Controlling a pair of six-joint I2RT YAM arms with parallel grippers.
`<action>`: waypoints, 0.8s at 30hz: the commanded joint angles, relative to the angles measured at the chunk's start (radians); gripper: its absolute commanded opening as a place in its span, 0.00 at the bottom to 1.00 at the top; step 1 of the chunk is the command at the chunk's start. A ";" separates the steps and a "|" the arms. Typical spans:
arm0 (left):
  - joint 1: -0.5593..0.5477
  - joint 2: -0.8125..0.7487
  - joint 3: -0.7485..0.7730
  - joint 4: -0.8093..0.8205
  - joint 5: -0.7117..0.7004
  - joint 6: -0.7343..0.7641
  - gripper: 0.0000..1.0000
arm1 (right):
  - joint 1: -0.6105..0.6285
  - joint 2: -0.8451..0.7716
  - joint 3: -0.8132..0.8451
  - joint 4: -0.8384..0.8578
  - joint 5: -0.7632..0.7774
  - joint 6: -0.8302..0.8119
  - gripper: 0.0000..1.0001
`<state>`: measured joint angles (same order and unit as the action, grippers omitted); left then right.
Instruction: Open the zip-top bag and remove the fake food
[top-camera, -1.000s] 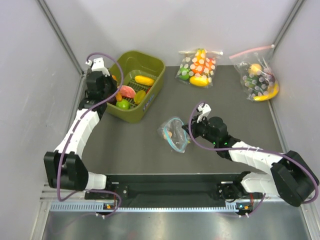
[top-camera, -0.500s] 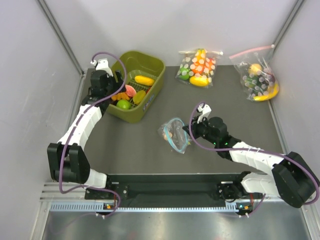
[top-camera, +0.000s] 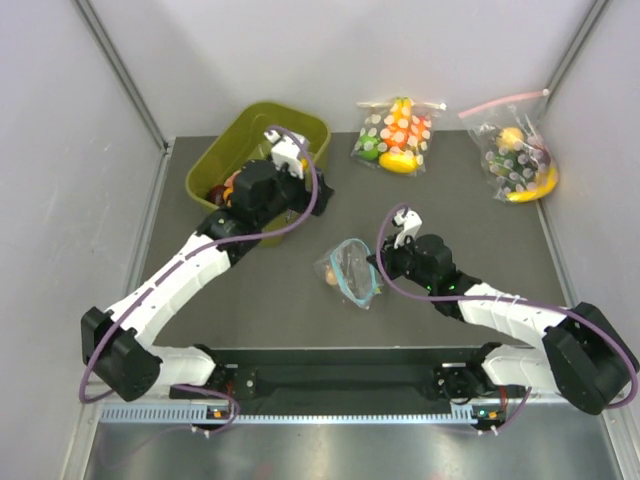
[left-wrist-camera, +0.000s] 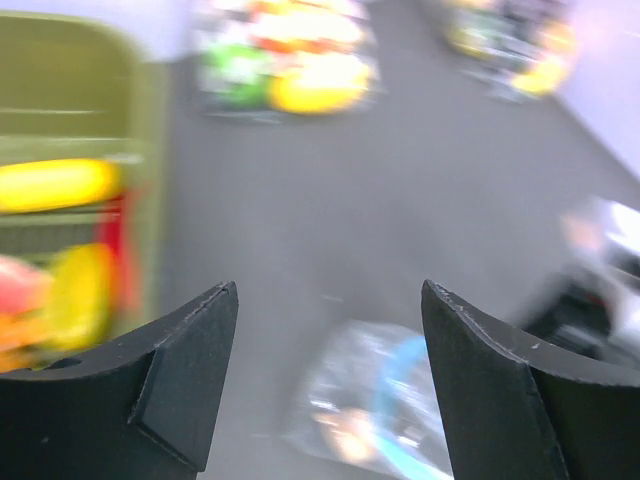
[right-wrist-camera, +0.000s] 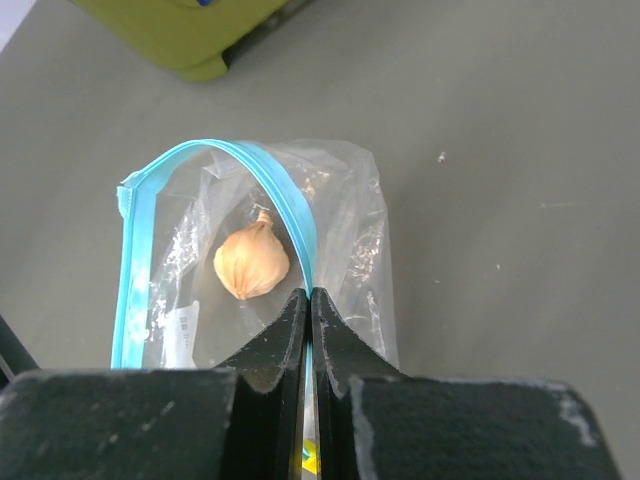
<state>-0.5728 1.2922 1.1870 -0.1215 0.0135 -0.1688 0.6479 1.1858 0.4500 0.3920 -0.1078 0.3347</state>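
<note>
The zip-top bag (top-camera: 352, 272) lies mid-table, clear with a light-blue zip strip, its mouth gaping. My right gripper (top-camera: 375, 262) is shut on the strip at the near side of the mouth; the right wrist view shows its tips (right-wrist-camera: 308, 292) pinching the blue strip. One pale orange, onion-shaped piece of fake food (right-wrist-camera: 252, 262) lies inside the bag (right-wrist-camera: 170, 250). My left gripper (top-camera: 292, 192) hovers open by the bin's right side, up and left of the bag. Its blurred wrist view shows empty jaws (left-wrist-camera: 330, 290) with the bag (left-wrist-camera: 380, 400) below them.
An olive-green bin (top-camera: 215, 165) at the back left holds yellow, red and orange toy pieces (left-wrist-camera: 55, 185), partly hidden by my left arm. Two white-dotted bags of toys lie at the back centre (top-camera: 395, 135) and back right (top-camera: 520, 155). Grey walls close in the table.
My left gripper has opened and swung right from over the bin toward the bag. The right gripper and the bag have stayed put.
</note>
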 joint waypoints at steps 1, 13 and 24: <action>-0.115 -0.013 -0.009 0.022 0.110 -0.054 0.78 | 0.012 -0.014 0.039 -0.005 0.046 0.010 0.00; -0.305 0.035 -0.044 0.059 0.227 -0.146 0.77 | 0.018 -0.209 0.081 -0.186 0.273 0.006 0.00; -0.322 0.177 -0.109 0.146 0.215 -0.163 0.74 | 0.032 -0.196 0.070 -0.202 0.304 0.018 0.00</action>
<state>-0.8867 1.4361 1.0882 -0.0574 0.2276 -0.3199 0.6598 0.9840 0.4957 0.1852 0.1734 0.3435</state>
